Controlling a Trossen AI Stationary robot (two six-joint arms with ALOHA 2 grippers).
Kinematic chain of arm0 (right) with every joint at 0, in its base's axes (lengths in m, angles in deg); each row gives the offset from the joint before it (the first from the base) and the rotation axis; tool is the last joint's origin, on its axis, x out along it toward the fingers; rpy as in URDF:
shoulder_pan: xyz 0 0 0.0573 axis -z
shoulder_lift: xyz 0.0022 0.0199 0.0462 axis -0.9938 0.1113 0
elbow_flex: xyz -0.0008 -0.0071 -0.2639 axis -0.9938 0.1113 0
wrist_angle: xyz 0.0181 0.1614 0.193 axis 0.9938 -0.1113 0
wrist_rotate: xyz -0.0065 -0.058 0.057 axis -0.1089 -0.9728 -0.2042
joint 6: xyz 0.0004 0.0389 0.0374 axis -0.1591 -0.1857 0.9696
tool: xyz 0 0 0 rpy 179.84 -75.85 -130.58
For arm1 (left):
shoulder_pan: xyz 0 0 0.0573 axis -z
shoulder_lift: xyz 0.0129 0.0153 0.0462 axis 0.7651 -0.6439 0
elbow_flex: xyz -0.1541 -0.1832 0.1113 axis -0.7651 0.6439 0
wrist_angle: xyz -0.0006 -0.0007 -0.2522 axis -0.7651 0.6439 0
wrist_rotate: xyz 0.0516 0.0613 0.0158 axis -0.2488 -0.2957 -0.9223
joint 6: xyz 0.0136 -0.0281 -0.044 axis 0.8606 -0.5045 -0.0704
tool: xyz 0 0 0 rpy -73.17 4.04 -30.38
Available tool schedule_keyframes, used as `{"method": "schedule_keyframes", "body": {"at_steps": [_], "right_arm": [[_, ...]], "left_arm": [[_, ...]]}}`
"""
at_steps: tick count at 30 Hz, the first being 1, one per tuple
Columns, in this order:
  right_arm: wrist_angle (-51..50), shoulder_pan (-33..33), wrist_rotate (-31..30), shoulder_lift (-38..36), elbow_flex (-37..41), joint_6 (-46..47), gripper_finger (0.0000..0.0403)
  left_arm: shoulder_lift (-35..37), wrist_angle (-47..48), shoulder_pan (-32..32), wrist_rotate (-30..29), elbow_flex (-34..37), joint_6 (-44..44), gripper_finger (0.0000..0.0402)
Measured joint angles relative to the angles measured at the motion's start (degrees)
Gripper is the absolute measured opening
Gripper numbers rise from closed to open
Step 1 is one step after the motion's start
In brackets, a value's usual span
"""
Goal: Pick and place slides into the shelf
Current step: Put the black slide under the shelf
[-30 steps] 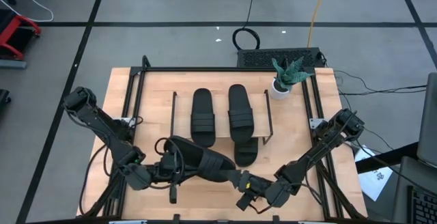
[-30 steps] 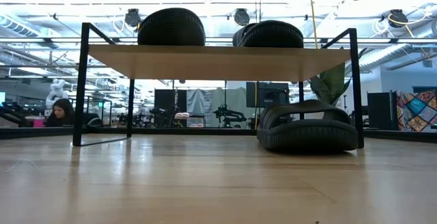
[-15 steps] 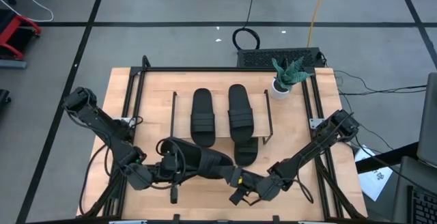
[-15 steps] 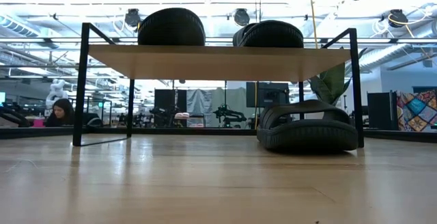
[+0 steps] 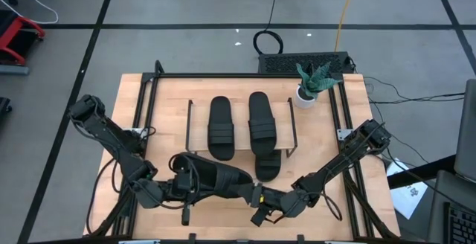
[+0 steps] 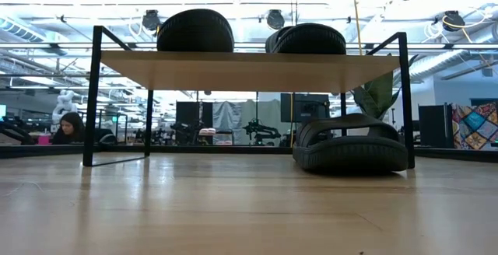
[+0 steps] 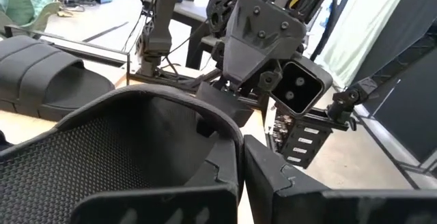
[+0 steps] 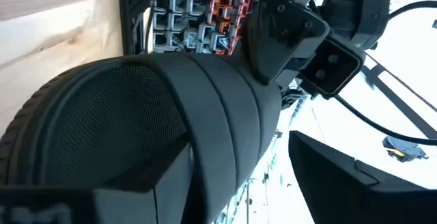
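No writing, label, brand or number can be read in any of the views. The sheet of paper lying beside the table's right edge carries dark print, but the marks are too small to make out.

Four matching black open-toe slide sandals with ribbed straps. Two lay side by side, strap up, on the light wood top board of the low dark-legged shelf: one, the other. A third sat under the board, at its right end. The fourth was off the shelf, near the table's front edge.
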Motion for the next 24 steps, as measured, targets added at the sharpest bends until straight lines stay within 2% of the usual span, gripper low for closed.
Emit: {"method": "schedule_keyframes", "body": {"at_steps": [6,13,19,24], "right_arm": [[0.89,0.78,0.44,0.04,0.04,-0.35,0.0198],[1.28,1.39,6.91,0.13,0.23,-0.08,0.0167],[1.7,1.67,6.71,0.13,0.23,1.9,0.016],[1.16,2.69,10.42,0.13,0.23,3.87,0.016]], "left_arm": [[0.11,0.68,0.0,0.15,-0.02,0.21,0.0],[0.17,3.18,-0.31,1.56,-0.17,-1.58,0.0],[0.17,3.37,0.02,1.57,-0.2,-1.77,0.0],[0.17,3.95,-0.38,3.19,-0.2,-2.03,0.0]]}}
